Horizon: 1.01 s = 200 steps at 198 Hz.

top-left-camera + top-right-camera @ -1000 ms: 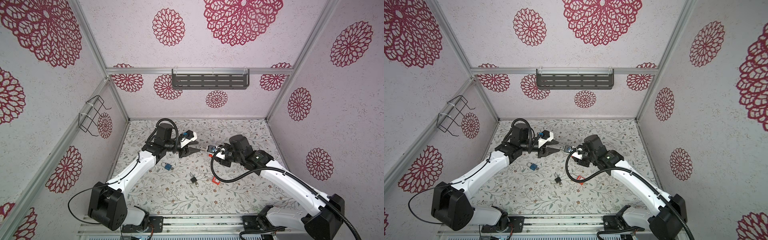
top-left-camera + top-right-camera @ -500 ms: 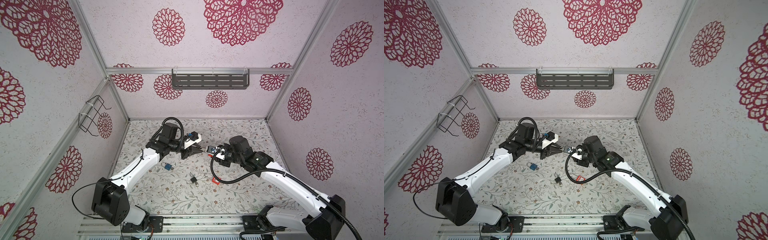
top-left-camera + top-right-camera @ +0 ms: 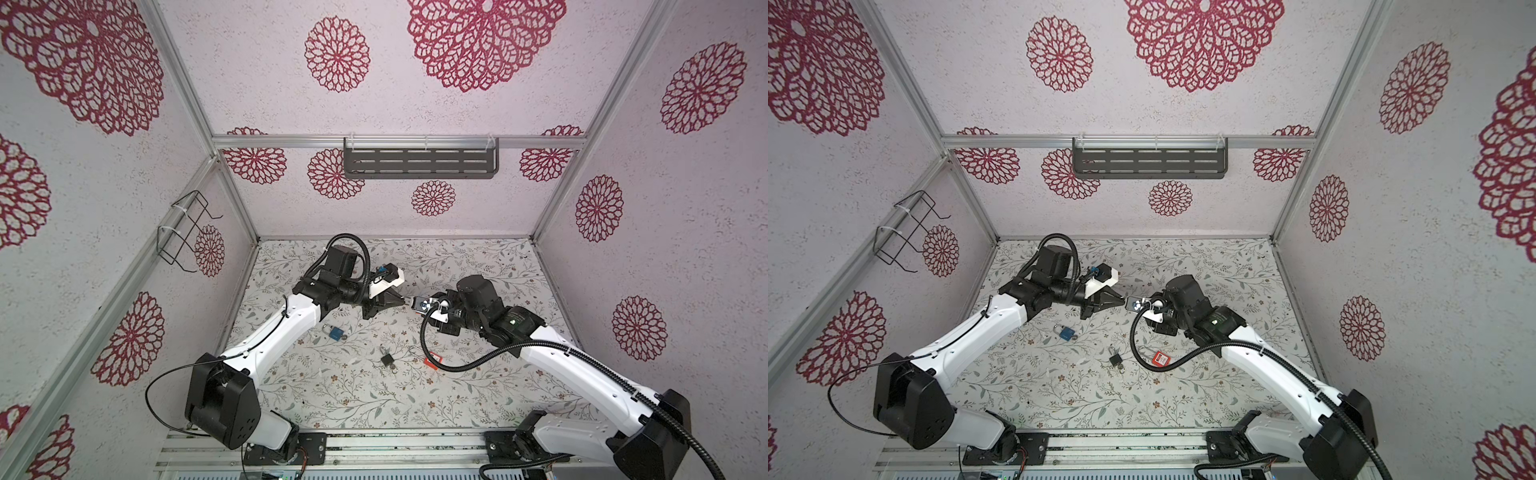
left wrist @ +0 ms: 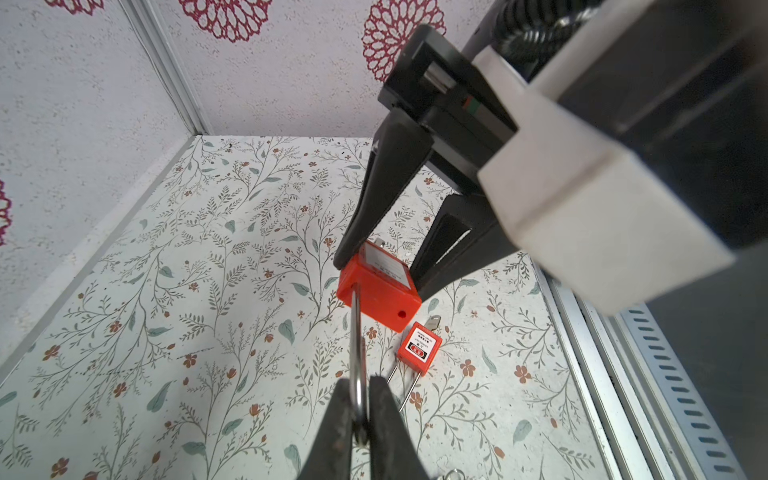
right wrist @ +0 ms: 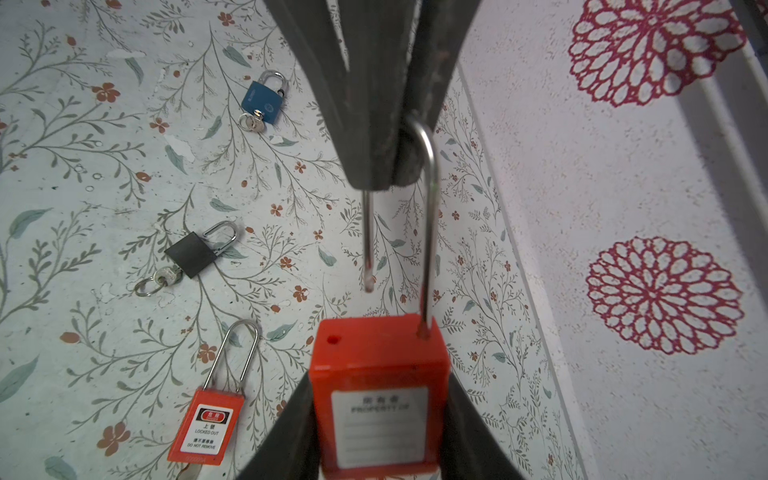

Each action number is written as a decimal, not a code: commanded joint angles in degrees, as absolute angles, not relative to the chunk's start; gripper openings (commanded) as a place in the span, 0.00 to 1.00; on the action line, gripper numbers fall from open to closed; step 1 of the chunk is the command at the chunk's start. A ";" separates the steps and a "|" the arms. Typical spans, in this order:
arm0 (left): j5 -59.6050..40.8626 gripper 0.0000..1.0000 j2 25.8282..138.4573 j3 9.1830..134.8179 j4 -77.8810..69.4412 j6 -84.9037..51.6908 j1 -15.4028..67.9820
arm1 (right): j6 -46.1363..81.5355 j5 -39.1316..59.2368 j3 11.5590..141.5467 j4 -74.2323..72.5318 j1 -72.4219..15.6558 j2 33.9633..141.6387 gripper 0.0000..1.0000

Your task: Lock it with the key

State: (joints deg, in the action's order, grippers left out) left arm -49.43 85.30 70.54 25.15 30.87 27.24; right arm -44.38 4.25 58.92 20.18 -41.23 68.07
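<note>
**Both arms hold the red padlock (image 5: 378, 353) aloft**

The right gripper (image 5: 380, 382) clamps its body from 3 o'clock. The left gripper (image 4: 360, 386), at 9 o'clock, is closed on the bend of the shackle (image 5: 430, 208). The shackle's free leg stands out of its hole, above mid-table.

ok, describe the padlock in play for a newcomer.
Look above the floral mat, where the left gripper and right gripper meet. The red padlock is held between them, its shackle pinched by the left. Unlike the other red padlock lying on the mat, it is aloft, shackle open.
</note>
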 commanded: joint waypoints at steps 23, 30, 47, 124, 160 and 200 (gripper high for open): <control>-53.43 0.08 87.02 73.25 28.73 28.74 27.87 | -47.37 -1.14 55.82 10.49 -42.01 63.84 0.24; -53.52 0.07 87.09 73.23 28.70 28.13 27.92 | -47.83 -1.62 55.07 9.18 -42.10 63.42 0.24; -53.70 0.05 87.14 73.21 28.65 27.06 28.02 | -49.12 -2.22 53.54 6.70 -42.24 62.62 0.24; -53.12 0.00 87.41 73.08 24.60 17.61 29.51 | -54.40 -4.92 47.39 -4.70 -42.70 60.21 0.24; -52.43 0.00 87.55 73.64 22.60 13.41 29.86 | -54.83 -4.67 46.88 -6.21 -42.71 60.68 0.24; -52.29 0.00 87.87 74.74 22.60 11.21 30.49 | -54.93 -4.66 45.83 -9.24 -42.67 61.05 0.24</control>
